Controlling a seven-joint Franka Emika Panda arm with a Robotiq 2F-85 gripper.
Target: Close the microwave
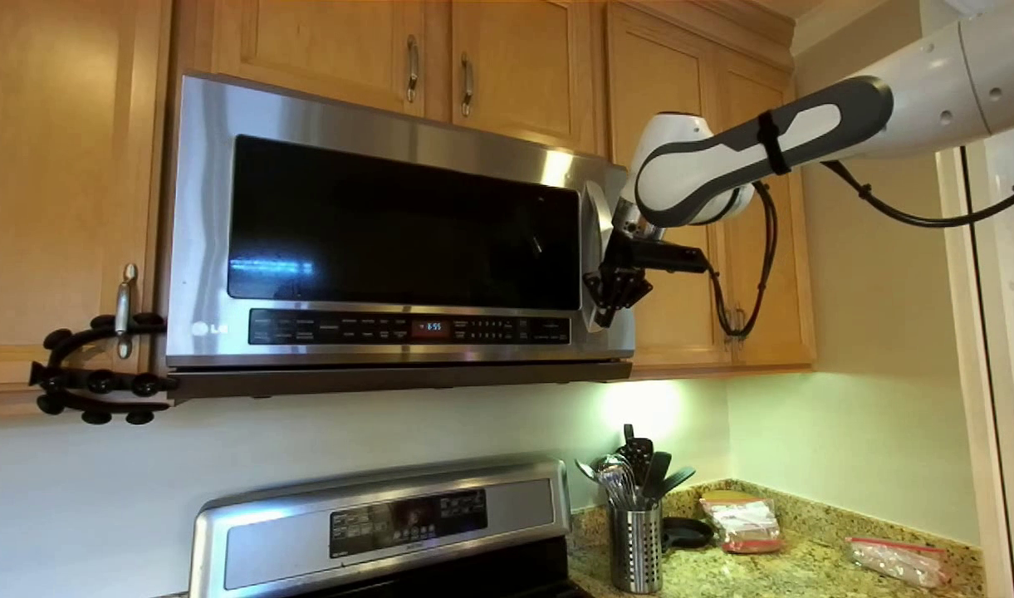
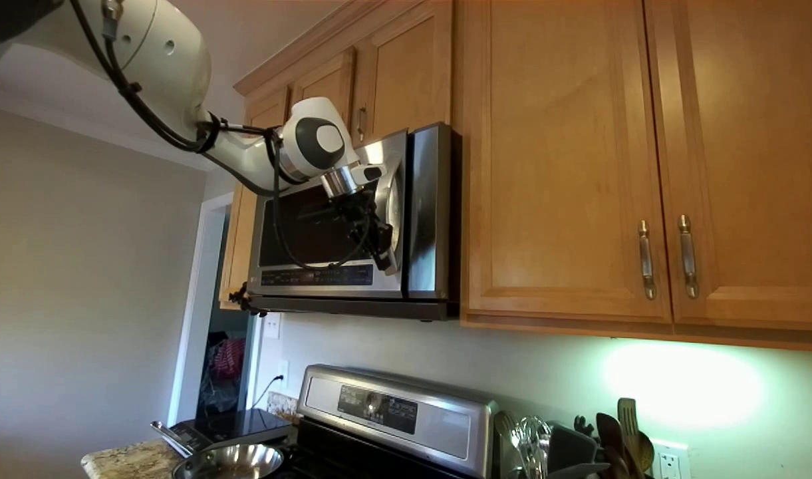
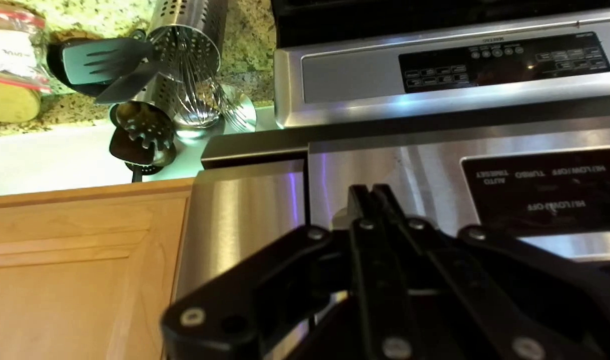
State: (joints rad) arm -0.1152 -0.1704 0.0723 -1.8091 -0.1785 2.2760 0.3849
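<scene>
The microwave (image 1: 407, 224) is a wide steel box with a dark glass door, mounted under the cabinets. It shows in both exterior views (image 2: 429, 219), and its steel door and side fill part of the wrist view (image 3: 384, 167). The door lies against the body or nearly so, with a thin dark seam between them. Its curved steel handle (image 1: 592, 249) also shows in an exterior view (image 2: 394, 213). My black gripper (image 1: 606, 316) is at the lower part of the handle, in front of the door. In the wrist view its fingertips (image 3: 368, 190) are together with nothing between them. Contact with the handle cannot be told.
A steel stove (image 1: 291, 531) stands below. A perforated utensil holder (image 1: 637, 552) is on the counter beside it. Wooden cabinets (image 2: 565, 166) flank the microwave. A black flexible tripod (image 1: 100, 382) clings at the handle-less side. A steel pan (image 2: 236, 462) sits on the stove.
</scene>
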